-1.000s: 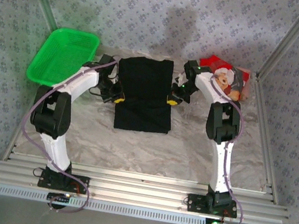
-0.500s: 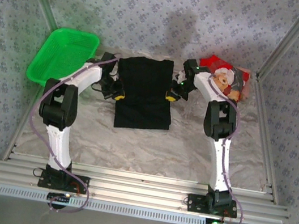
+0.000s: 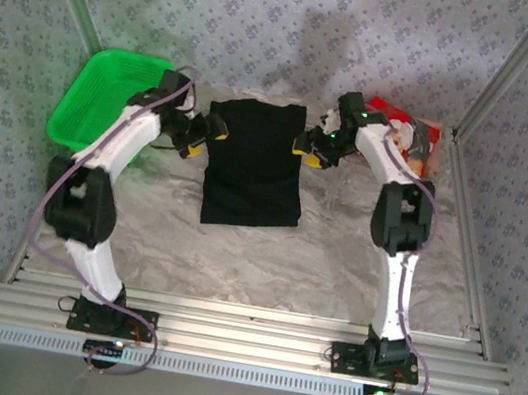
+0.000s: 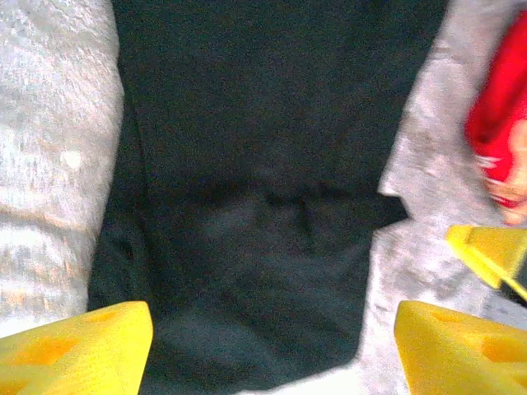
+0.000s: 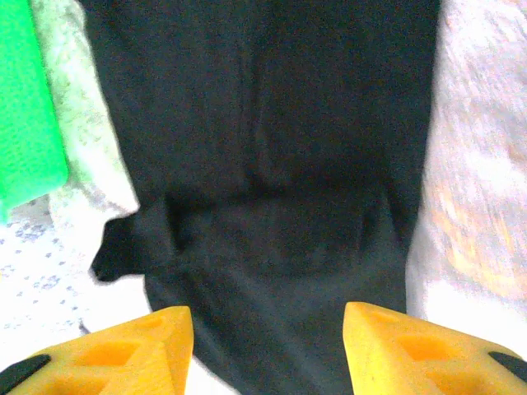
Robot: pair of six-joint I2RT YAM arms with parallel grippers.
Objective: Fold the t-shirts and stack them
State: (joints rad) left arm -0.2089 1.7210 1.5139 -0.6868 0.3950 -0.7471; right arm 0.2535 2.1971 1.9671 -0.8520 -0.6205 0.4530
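A plain black cloth t-shirt [image 3: 254, 166] is lying folded flat at the far middle of the surface [image 3: 315, 257]. The left fingers [image 3: 207, 139] and right fingers [image 3: 306, 154] are hovering beside it, spread apart, grasping nothing. A red teddy-bear package [image 3: 417, 144] is sitting crumpled far right.

The white left arm [image 3: 115, 147] with black joints stretches forward and bends inward at the wrist. The left gripper [image 3: 206, 139], black with yellow fingertips, holds its jaws wide apart. The white right arm [image 3: 395, 230] mirrors this pose, and the right gripper [image 3: 310, 153] is parted too, facing the left one.
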